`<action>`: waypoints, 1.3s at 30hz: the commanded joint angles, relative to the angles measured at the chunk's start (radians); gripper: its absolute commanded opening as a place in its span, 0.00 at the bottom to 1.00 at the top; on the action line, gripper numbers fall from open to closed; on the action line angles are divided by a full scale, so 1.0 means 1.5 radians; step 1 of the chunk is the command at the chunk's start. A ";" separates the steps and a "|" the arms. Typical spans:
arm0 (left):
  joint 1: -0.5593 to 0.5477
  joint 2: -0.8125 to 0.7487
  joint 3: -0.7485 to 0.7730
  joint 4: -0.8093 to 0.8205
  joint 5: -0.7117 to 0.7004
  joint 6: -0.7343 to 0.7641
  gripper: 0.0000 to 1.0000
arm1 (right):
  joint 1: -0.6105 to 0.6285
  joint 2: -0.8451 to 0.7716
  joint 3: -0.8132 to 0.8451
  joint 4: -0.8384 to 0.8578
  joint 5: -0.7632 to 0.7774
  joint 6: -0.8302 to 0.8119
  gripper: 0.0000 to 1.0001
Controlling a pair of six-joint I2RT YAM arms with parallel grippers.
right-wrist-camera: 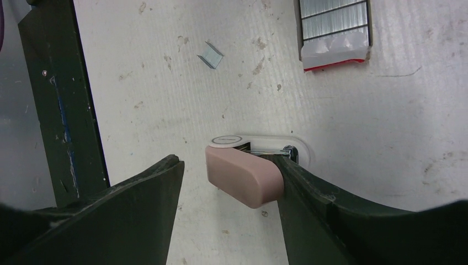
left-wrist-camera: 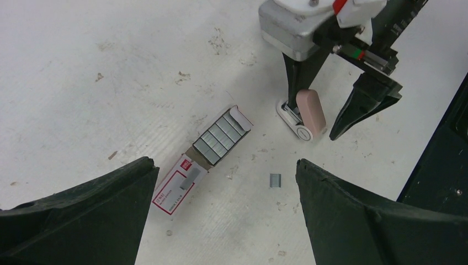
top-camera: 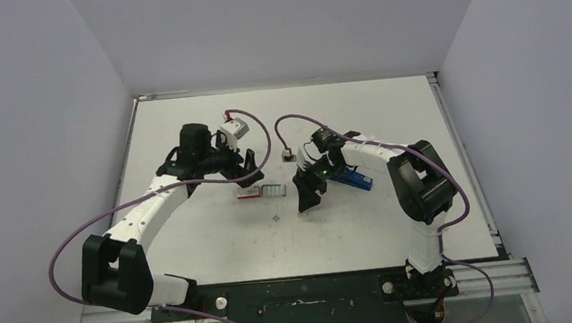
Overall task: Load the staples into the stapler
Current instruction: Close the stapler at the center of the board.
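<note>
A white table [top-camera: 197, 247] seen from above, with two black-and-white robot arms reaching in from the near edge.

The left gripper [left-wrist-camera: 223, 165] hovers above the middle of the table with its jaws spread wide and nothing between them. Directly below it lies the small red-and-white staple box [left-wrist-camera: 175, 190], its inner tray slid partly out. The staples [left-wrist-camera: 221, 138] sit in that tray as several silvery-grey strips side by side. A loose staple piece [left-wrist-camera: 275, 180] lies on the bare table near the box, between it and the right arm.

The right gripper [right-wrist-camera: 230, 163] points down at the table to the right of the box, jaws apart. Between its fingers stands a small pink block [right-wrist-camera: 243, 176] on a white base [right-wrist-camera: 259, 139] with a bit of bright metal; it is the stapler. One finger [right-wrist-camera: 320, 210] touches the side of the pink block, and the other finger [right-wrist-camera: 138, 215] stands clear of it with a gap between.

A slim blue box lies flat on the table just behind the right gripper, partly hidden by the arm, well apart from the staple box. Neither gripper touches it.
</note>
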 commanded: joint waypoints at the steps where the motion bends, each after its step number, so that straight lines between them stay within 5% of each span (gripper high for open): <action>1: -0.047 -0.009 -0.035 0.051 -0.057 -0.012 0.97 | -0.022 -0.024 0.023 -0.002 0.035 -0.033 0.64; 12: -0.134 0.041 -0.044 0.081 -0.113 -0.042 0.97 | -0.032 -0.039 0.027 -0.010 0.034 -0.055 0.70; 31: -0.158 0.075 -0.058 0.157 -0.115 -0.052 0.97 | -0.086 -0.030 0.083 -0.044 0.019 -0.076 0.73; 39: -0.236 0.112 -0.032 0.144 -0.178 -0.091 0.97 | -0.140 -0.100 0.054 -0.051 -0.010 -0.106 0.73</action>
